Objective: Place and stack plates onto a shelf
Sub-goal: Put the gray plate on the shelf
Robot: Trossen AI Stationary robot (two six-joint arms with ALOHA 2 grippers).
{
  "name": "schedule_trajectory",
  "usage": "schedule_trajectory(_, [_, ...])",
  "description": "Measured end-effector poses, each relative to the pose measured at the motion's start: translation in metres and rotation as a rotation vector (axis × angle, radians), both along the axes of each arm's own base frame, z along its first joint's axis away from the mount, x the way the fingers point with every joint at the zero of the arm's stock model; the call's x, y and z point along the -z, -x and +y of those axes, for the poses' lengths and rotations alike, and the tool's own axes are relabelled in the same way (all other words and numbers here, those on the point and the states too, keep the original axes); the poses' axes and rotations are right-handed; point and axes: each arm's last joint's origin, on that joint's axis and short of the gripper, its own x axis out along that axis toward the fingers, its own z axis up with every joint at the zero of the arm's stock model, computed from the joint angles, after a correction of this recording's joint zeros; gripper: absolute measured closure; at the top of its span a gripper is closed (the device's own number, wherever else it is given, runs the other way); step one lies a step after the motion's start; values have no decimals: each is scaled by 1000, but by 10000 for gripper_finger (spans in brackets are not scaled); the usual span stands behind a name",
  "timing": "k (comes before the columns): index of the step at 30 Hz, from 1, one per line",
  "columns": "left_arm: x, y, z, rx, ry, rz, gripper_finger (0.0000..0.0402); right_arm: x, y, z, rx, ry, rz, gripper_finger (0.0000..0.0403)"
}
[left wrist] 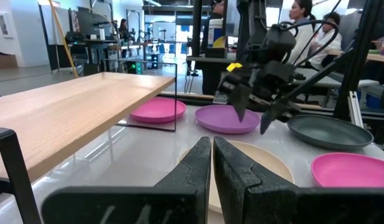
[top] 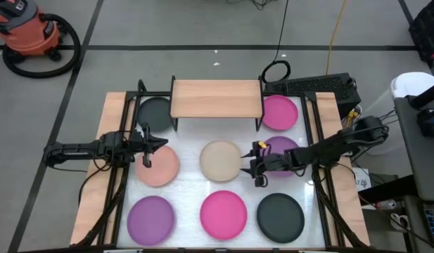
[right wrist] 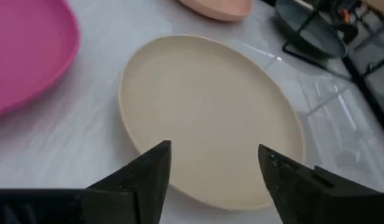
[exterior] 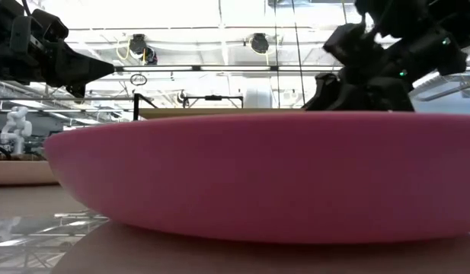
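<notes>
Right hand [top: 253,167] is held wide at the beige plate's [top: 220,159] rim, mid-counter. Left hand [top: 145,146], fingers pressed together, is positioned over the salmon plate [top: 160,167].

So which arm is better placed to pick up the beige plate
Right. The right gripper hangs open at the beige plate's edge, which sits between its fingers in the right wrist view. The left gripper is shut above the salmon plate.

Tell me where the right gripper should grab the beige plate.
Pinch the beige plate at its raised rim on the side facing the right gripper. It lies flat on the table, so only the rim gives purchase, and the open fingers already face that edge.
</notes>
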Motion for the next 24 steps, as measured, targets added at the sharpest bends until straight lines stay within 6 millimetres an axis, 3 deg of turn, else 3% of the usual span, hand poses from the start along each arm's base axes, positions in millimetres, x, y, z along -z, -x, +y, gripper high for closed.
schedule_trajectory(10, [0,0,0,0,0,0,378,3,-27,21,-69,17,112,177])
schedule_trajectory(24, [0,0,0,0,0,0,378,19,-26,21,-44,54,201,177])
